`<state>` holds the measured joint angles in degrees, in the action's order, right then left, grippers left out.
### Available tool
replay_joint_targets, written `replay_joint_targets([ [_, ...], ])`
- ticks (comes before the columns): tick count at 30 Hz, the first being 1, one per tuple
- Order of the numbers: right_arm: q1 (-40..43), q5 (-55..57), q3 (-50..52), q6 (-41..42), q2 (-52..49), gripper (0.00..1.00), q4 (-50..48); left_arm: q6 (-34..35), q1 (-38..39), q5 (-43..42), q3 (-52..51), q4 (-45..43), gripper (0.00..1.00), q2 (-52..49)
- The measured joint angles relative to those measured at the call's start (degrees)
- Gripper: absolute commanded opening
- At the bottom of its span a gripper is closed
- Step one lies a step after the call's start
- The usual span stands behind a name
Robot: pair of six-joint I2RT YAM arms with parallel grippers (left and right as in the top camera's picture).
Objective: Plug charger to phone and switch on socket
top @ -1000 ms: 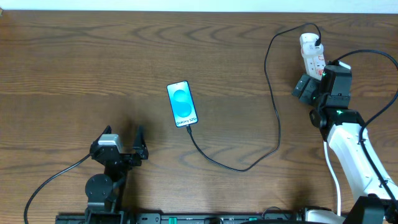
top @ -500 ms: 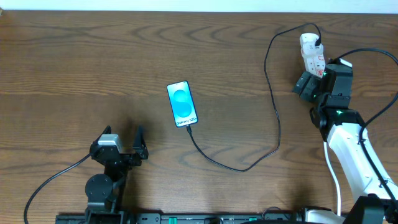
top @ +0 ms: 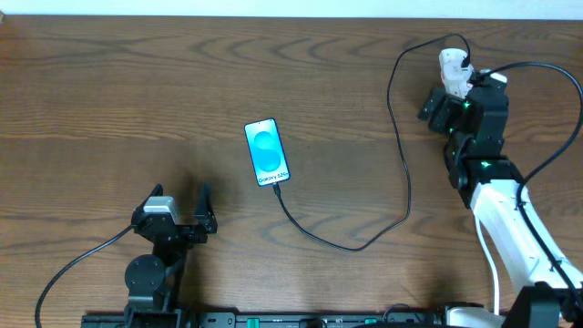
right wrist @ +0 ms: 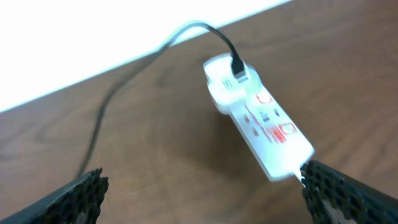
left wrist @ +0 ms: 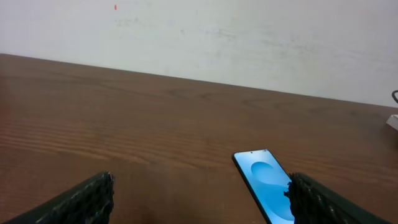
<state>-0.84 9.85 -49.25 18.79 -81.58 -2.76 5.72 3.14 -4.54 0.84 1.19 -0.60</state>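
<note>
Right arm has shifted toward far edge; right gripper (right wrist: 202, 177) now hangs over power strip (right wrist: 258, 118), hiding only its near part from above. Jaws wide apart, holding nothing. Left gripper (top: 180, 202) likewise spread, empty, parked near left.

Phone (top: 267, 152) mid-table, screen lit. Charger cable (top: 405, 173) seemingly seated at phone's near end, plug (right wrist: 239, 71) in strip's far outlet.

Risk: spread finger snags plug or shoves light strip instead of pressing red-marked switch (right wrist: 278, 132).

Strip close to far edge of table (top: 109, 91); bare wood left of cable loop.
</note>
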Motion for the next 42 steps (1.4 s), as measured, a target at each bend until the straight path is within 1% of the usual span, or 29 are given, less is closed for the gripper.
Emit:
replay_joint_targets([
  [8,-0.42,-0.59,0.24,-0.31,-5.25,0.99,-11.37,0.0,0.0,0.0,0.04,0.07,0.89,0.0],
  [11,-0.42,-1.09,0.24,-0.85,-5.38,0.99,-13.07,0.0,0.0,0.02,0.04,0.09,0.89,0.0],
  [15,-0.42,-1.7,0.24,-1.25,-5.38,0.99,-12.76,0.0,0.0,0.02,0.04,0.09,0.89,0.0],
  [23,-0.44,-3.23,0.24,-1.44,-5.38,0.99,-10.62,0.0,0.0,0.02,0.04,0.09,0.89,0.0],
  [28,-1.05,-3.69,0.24,-1.46,-5.4,0.99,-7.17,0.0,0.0,0.0,0.04,0.09,0.89,0.0],
  [42,-1.22,-3.87,0.31,-1.46,-5.42,0.99,10.95,0.0,0.0,0.02,0.09,0.13,0.89,0.0],
])
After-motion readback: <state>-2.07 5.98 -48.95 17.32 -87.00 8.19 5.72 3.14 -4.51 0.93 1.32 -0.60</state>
